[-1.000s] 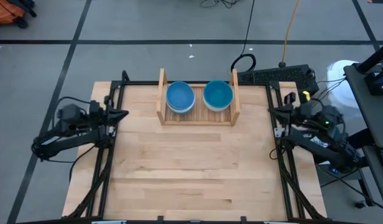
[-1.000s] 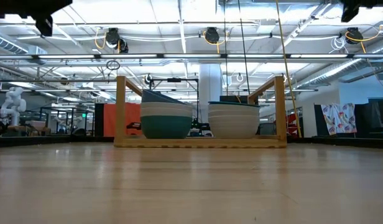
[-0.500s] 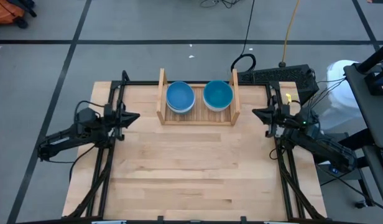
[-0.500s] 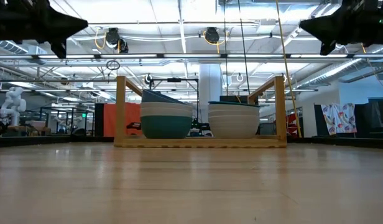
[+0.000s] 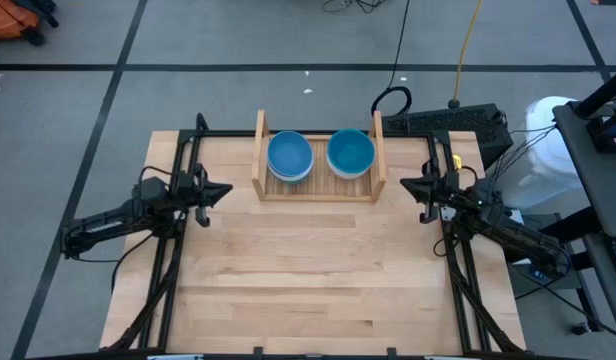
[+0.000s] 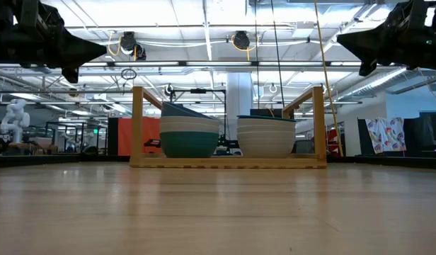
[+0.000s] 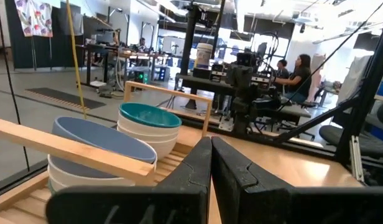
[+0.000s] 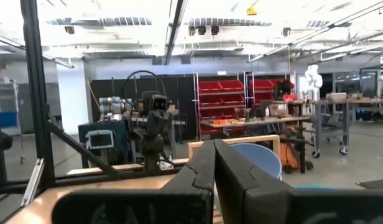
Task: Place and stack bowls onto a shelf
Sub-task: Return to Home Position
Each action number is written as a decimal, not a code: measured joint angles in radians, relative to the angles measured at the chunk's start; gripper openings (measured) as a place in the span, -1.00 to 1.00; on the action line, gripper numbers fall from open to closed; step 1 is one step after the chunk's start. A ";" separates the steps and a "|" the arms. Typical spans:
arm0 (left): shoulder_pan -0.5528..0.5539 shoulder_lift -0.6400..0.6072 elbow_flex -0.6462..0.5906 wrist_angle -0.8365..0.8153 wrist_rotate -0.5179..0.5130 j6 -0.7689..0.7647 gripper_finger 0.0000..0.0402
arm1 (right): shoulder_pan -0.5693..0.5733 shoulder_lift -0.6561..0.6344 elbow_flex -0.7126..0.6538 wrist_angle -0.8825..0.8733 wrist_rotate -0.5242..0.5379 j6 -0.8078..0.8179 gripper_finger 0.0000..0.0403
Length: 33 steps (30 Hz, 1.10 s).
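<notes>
The job looks finished. The shelf point(image 5: 318, 190) at the far edge of the table point(image 5: 308, 270) carries two stacks of bowls side by side, the left stack point(image 5: 289, 157) and the right stack point(image 5: 350, 152), each topped in blue (the low view shows a teal-green bowl point(image 6: 189, 144) at the bottom of the left one). No bowl lies loose, so nothing seems left to place. The left tool point(image 5: 218, 189) hangs over the table's left side and the right tool point(image 5: 410, 184) over its right. Both are pinched together, holding nothing, well apart from the shelf with nothing between. A seated person point(image 7: 300, 68) shows in the room beyond.
</notes>
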 joint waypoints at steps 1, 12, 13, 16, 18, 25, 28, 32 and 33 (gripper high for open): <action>0.000 0.000 -0.003 0.000 0.000 0.002 -0.92 | 0.000 0.001 -0.002 -0.002 0.000 -0.001 -1.00; -0.001 0.000 -0.085 0.002 -0.009 0.019 -0.92 | 0.000 0.000 -0.004 -0.054 0.001 -0.029 -1.00; 0.000 0.002 -0.085 0.002 -0.010 0.021 -0.92 | 0.000 0.000 -0.004 -0.063 0.001 -0.030 -1.00; 0.000 0.010 -0.084 0.002 -0.010 0.041 -0.92 | 0.000 0.001 -0.005 -0.090 0.000 -0.034 -1.00; 0.000 0.015 -0.084 0.002 -0.010 0.049 -0.92 | 0.000 0.000 -0.005 -0.110 0.001 -0.037 -1.00; 0.000 0.049 -0.084 0.002 -0.010 0.052 -0.92 | 0.000 0.000 -0.005 -0.210 0.001 -0.034 -1.00; 0.000 0.071 -0.084 0.002 -0.010 0.052 -0.92 | 0.000 0.001 -0.005 -0.254 0.002 -0.020 -1.00; 0.000 0.115 -0.084 0.002 -0.010 0.078 -0.92 | 0.000 0.012 -0.006 -0.256 0.003 -0.038 -1.00; 0.000 0.129 -0.084 0.002 -0.010 0.095 -0.92 | 0.000 0.015 -0.006 -0.256 0.003 -0.048 -1.00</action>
